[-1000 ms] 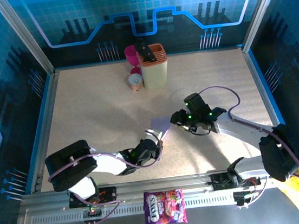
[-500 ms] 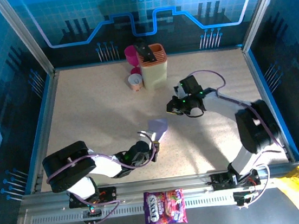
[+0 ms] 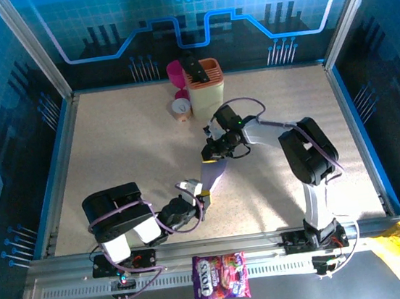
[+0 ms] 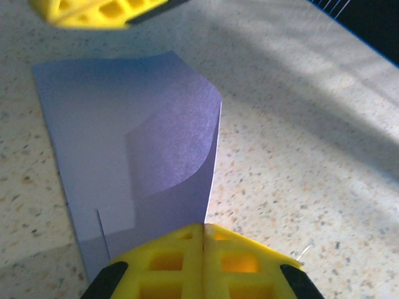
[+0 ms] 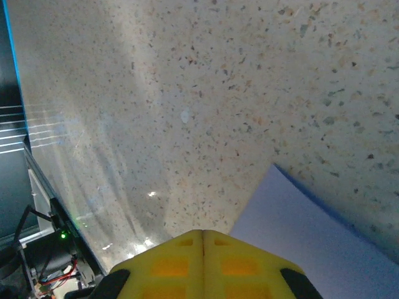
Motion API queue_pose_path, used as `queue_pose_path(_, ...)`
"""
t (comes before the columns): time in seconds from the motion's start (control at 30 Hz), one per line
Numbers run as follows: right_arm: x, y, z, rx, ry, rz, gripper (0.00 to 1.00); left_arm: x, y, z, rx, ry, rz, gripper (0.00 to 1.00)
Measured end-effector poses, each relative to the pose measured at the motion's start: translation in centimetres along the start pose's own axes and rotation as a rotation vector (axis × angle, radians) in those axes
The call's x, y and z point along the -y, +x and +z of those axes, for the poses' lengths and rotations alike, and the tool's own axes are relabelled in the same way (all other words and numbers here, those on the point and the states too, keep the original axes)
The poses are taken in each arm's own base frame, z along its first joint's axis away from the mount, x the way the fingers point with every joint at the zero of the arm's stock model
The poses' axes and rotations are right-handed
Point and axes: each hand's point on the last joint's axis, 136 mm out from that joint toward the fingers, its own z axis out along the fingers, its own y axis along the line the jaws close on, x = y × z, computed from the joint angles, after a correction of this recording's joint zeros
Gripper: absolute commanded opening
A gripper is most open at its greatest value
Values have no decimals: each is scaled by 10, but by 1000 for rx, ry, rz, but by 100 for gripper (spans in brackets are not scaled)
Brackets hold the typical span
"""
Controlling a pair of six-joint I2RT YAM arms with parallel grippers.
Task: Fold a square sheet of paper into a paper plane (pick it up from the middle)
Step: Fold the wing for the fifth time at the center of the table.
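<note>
Paper (image 3: pixel 215 174), pale lilac with one flap curling up off it, lies on the speckled table (image 3: pixel 112 146) near the middle, slanting between the two grippers. Its near end is pinched in the left gripper (image 3: pixel 200 195), whose yellow fingers are pressed together on the fold. The left arm lies low along the near edge, reaching rightward. At the paper's far edge sits the right gripper (image 3: pixel 211 154), fingers pressed together; whether it pinches the paper I cannot tell. The right arm rises from its base and stretches left.
</note>
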Motion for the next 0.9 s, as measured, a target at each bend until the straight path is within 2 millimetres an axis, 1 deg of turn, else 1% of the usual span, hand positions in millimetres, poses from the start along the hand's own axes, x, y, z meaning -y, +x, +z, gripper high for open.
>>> queue_pose_path(0.13,10,5,10,-31,17,23,0,3,-4,0,17,13,-5,0)
queue_pose_path(0.33,23,10,20,-55,38,48,0,5,-7,-1,29,20,-13,0)
queue_pose_path(0.57,35,12,21,-55,68,68,0,0,-7,-1,26,9,-45,0)
queue_pose_path(0.73,37,12,21,-52,51,75,0,-8,2,0,-30,-19,-72,0)
queue_pose_path(0.9,37,12,21,-49,38,79,0,-4,-6,4,-53,-30,-89,0)
